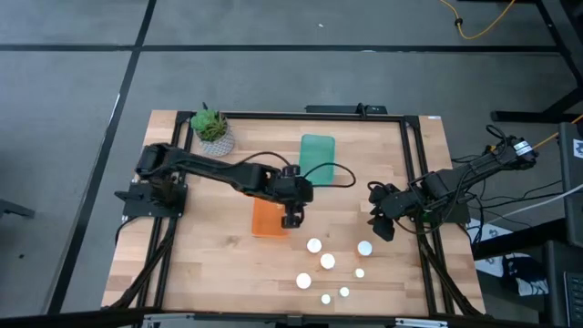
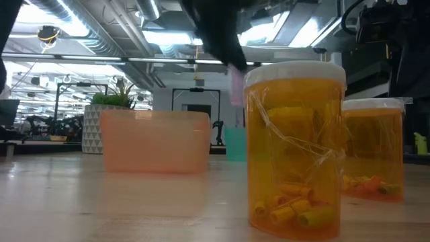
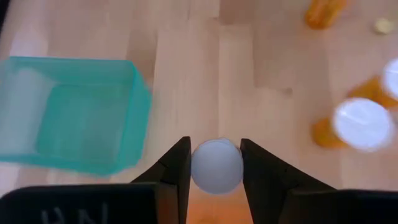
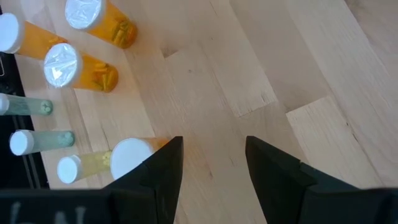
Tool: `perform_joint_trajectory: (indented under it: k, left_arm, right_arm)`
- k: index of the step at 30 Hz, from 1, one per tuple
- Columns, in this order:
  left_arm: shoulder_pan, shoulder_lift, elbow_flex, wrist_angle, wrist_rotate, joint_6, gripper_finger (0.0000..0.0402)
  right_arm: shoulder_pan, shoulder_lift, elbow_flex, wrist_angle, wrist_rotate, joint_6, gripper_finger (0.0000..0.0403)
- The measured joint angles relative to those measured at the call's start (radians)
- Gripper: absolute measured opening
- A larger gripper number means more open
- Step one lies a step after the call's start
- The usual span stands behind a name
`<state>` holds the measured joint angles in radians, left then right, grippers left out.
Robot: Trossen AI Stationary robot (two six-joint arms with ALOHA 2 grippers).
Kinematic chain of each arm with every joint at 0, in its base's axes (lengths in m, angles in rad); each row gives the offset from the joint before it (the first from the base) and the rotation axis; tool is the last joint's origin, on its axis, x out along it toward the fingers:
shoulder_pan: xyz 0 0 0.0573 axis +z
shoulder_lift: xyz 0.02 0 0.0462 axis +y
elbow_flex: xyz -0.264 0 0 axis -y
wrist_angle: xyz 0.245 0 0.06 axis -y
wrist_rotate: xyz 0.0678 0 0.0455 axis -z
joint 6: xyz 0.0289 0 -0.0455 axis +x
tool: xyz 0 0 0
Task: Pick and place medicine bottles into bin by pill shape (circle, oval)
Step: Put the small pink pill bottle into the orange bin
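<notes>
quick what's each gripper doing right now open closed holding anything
Left gripper: closed on a white-capped medicine bottle, at the orange bin.
Right gripper: open, empty, over bare table.

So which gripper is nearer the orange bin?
Left. The left gripper hangs at the orange bin's edge, holding a bottle; the right gripper waits well off to its side.

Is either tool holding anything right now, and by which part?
The left tool grips a medicine bottle by its white cap. The right tool holds nothing.
</notes>
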<state>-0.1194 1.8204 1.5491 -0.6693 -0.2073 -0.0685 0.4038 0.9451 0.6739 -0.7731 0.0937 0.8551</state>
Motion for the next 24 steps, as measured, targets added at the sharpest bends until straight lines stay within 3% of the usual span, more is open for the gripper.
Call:
perform_joint_trajectory:
  k: [7,12,18,24]
  left_arm:
    - [-0.078,-0.144,-0.037,-0.22,-0.019,-0.085,0.0101]
    - [-0.151,-0.259,-0.155,-0.244,-0.106,-0.166,0.0101]
    - [-0.165,-0.385,-0.399,-0.053,-0.176,-0.209,0.0101]
    - [-0.049,-0.399,-0.583,0.092,-0.113,-0.21,0.0101]
  right_arm:
    - [0.0,0.0,0.0,0.001,0.0,0.004,0.0177]
    - [0.0,0.0,0.0,0.005,0.001,0.004,0.0177]
    - [0.0,0.0,0.0,0.006,0.002,0.031,0.0177]
    - [0.0,0.0,0.0,0.018,0.003,0.032,0.0177]
